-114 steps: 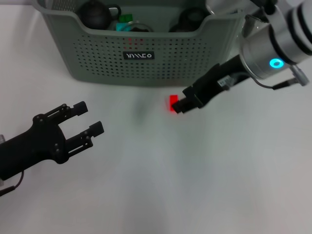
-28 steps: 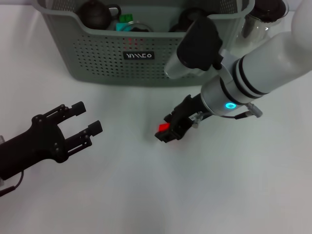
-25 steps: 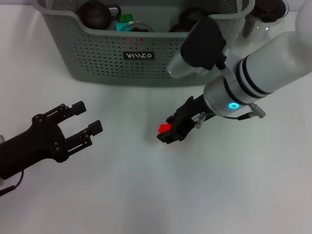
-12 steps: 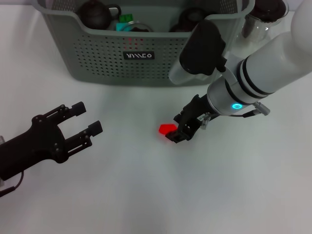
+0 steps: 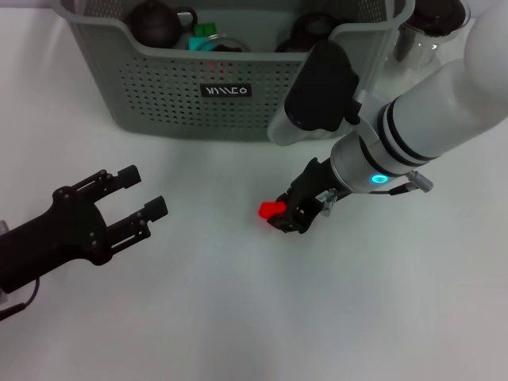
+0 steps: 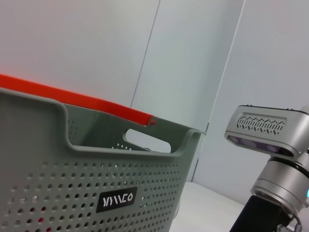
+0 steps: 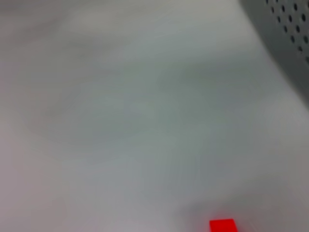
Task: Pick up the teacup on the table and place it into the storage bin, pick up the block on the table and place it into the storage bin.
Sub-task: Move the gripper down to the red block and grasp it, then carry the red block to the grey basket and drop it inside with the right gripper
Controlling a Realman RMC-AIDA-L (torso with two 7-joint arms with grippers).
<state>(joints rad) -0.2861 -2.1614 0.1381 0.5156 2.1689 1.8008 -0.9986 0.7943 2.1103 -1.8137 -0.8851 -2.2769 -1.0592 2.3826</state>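
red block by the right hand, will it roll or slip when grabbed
The red block looks flat-faced with sharp corners, so it will probably slide, not roll. It seems small and solid, likely light and stiff. Being so small against the right hand, it may twist or skid away on the smooth table.

Setting reads as a robotics lab or test bench. Evidence: bare white table with a few household things around it, plain pale wall panels with vertical seams behind, a perforated grey-green storage bin as a sorting prop, and a glass pitcher beside it.
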